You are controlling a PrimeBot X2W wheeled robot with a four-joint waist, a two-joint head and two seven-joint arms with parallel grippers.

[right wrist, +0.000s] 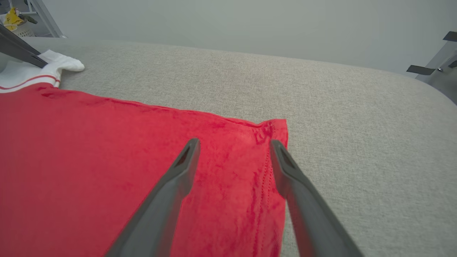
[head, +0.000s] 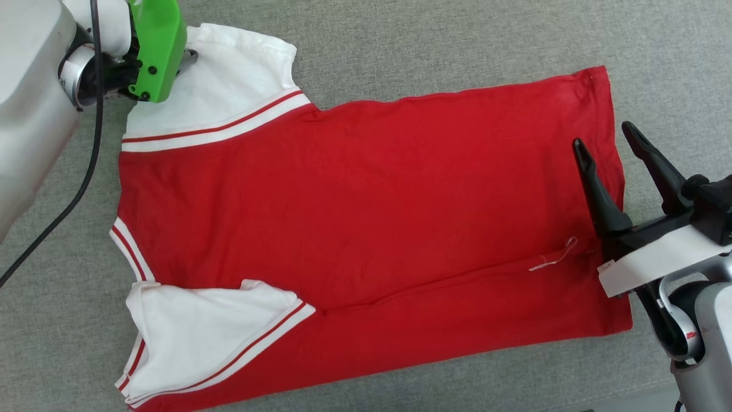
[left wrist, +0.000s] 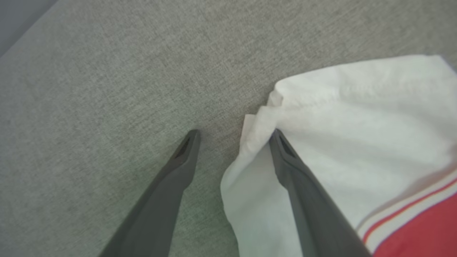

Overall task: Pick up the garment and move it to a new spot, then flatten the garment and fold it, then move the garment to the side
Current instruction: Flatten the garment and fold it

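- Garment (head: 366,200) lies spread on the grey fabric surface (head: 457,46), plain red side up. Collar end points to the robot's left, hem to its right. It is mostly flat, with its near side and near sleeve already folded over onto the body.
- Left hand (left wrist: 234,134): fingers spread, straddling the edge of the far white sleeve (left wrist: 357,125). One finger is against the cloth, the other over bare surface. Nothing pinched. Likely placed to nip that sleeve edge.
- Right hand (head: 601,137): fingers spread over the hem corner (right wrist: 275,128), holding nothing. No contact with the cloth.
- Judgement: hands posted at both ends of the far edge suggest flattening is done and a second lengthwise fold is being set up.
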